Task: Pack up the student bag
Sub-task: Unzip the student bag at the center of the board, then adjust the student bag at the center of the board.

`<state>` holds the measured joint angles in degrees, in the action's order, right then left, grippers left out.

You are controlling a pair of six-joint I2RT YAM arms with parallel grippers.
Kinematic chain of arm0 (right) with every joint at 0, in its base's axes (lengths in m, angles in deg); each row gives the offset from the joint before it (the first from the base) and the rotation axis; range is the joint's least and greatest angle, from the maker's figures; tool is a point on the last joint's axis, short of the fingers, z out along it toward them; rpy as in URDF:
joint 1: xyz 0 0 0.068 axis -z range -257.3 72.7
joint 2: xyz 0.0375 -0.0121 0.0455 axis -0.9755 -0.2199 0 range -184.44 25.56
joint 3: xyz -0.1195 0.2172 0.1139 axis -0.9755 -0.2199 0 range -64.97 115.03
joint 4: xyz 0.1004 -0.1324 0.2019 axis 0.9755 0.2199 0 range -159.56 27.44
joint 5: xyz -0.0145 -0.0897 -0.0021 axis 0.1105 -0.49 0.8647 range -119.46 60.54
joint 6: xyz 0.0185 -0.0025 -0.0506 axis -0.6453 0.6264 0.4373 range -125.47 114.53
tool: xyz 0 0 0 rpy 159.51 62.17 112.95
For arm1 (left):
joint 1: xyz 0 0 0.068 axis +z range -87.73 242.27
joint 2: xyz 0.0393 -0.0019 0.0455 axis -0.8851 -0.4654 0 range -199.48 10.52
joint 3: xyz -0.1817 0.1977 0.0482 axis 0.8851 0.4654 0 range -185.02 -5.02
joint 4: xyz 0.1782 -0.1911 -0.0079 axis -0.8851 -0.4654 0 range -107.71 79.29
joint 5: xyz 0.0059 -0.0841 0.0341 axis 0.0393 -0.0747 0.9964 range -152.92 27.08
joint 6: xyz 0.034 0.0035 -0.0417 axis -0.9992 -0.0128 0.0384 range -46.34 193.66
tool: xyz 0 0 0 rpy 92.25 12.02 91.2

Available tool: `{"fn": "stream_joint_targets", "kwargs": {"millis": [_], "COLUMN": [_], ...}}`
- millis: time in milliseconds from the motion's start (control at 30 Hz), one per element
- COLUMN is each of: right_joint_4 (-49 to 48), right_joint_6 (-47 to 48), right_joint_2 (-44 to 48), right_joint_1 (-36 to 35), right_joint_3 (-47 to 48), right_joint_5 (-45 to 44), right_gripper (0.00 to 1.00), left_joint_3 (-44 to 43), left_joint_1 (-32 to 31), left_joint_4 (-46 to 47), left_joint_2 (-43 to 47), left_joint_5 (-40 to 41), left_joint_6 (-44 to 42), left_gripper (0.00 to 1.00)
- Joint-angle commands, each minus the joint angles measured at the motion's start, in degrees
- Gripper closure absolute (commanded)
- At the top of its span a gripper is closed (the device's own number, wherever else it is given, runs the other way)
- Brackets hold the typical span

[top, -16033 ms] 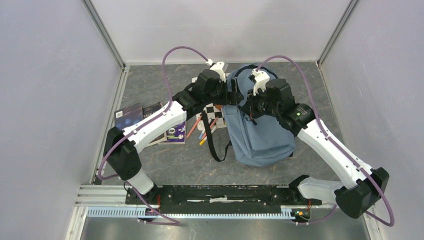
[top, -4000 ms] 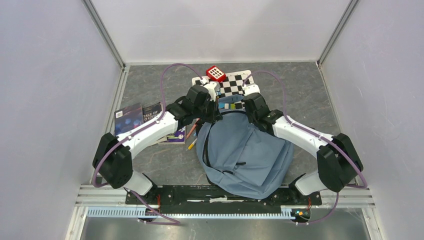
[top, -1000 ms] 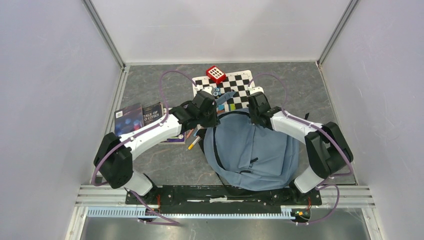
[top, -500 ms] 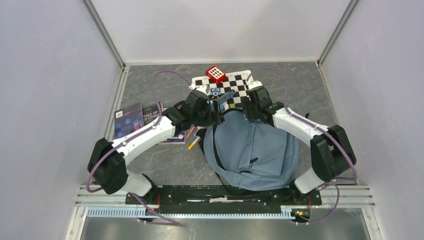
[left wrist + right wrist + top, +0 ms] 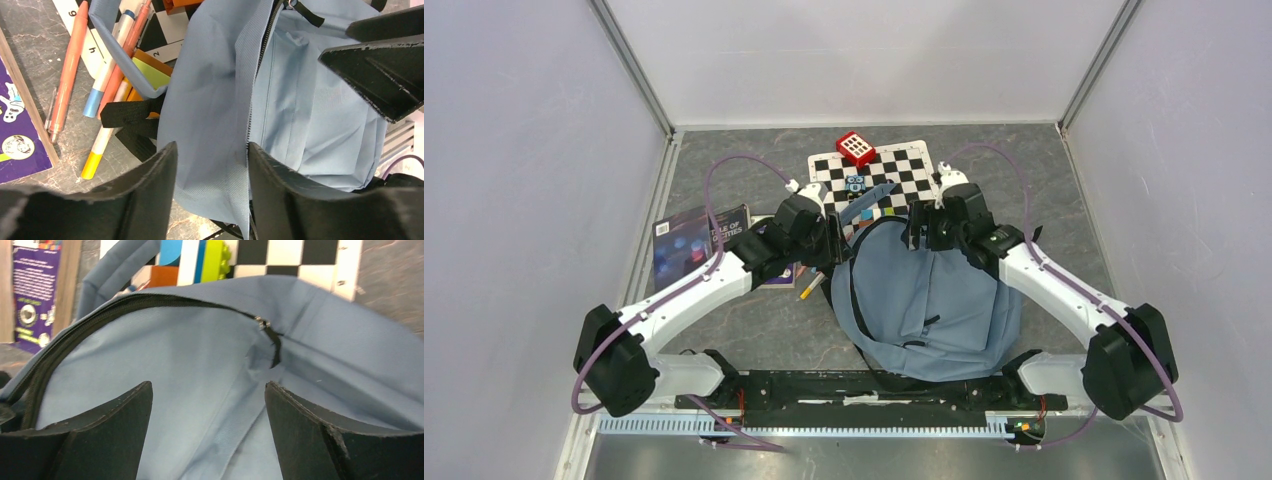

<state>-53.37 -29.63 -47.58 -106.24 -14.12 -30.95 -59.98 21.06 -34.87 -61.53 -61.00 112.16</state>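
Right, the student bag (image 5: 924, 300) lies flat on the table (image 5: 754, 330) in front of the arm bases, with its top end pointing away from me toward the chessboard (image 5: 894, 170). Both grippers are at that top end. The left gripper (image 5: 834, 240) is at the bag's left shoulder and the right gripper (image 5: 914, 228) at its upper edge, the two facing each other across it.

On the left wrist view the left gripper (image 5: 210, 150) has its fingers a moderate way apart. Blue fabric fills the gap and the zipper line (image 5: 255, 95) runs just beside the right-hand finger, with nothing pinched that I can see. The right wrist view shows the right gripper (image 5: 207, 390) spread wide over the bag's blue outer fabric, clear of the cloth, with the zipper pull (image 5: 262, 324) ahead of it.

The wrist views show the pens (image 5: 75, 65) tucked against a bag strap, beside a purple book (image 5: 15, 145), and the coloured bricks (image 5: 217, 252) on the board. Only the overhead view shows the red block (image 5: 855, 148) on the board's far edge.
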Motion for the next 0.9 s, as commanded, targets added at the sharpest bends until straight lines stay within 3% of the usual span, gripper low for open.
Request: {"fn": "stream_joint_targets", "kwargs": {"millis": [0,200,533,867], "right_joint_4": [-3.89,-6.06,-8.24,-11.22], "right_joint_6": [-6.89,-10.25,-12.62,-15.63], "right_joint_2": [0.73,-1.33,-8.19,-12.53], "right_joint_1": [-1.5,-5.34,-11.24,-12.65], "right_joint_3": [-0.57,-1.16,4.18,6.26], "right_joint_5": [6.94,9.76,10.94,11.12], "right_gripper": [0.14,0.15,0.15,0.15], "left_joint_3": [0.67,1.79,2.79,4.22], "left_joint_1": [0.19,0.13,0.17,0.17], "left_joint_4": [1.25,1.66,-0.16,2.14], "left_joint_2": [2.02,2.46,2.0,1.01], "left_joint_5": [-1.65,-1.36,1.13,1.01], "left_joint_6": [-1.89,-1.01,0.23,2.48], "left_gripper": [0.44,0.54,0.98,0.98]}}
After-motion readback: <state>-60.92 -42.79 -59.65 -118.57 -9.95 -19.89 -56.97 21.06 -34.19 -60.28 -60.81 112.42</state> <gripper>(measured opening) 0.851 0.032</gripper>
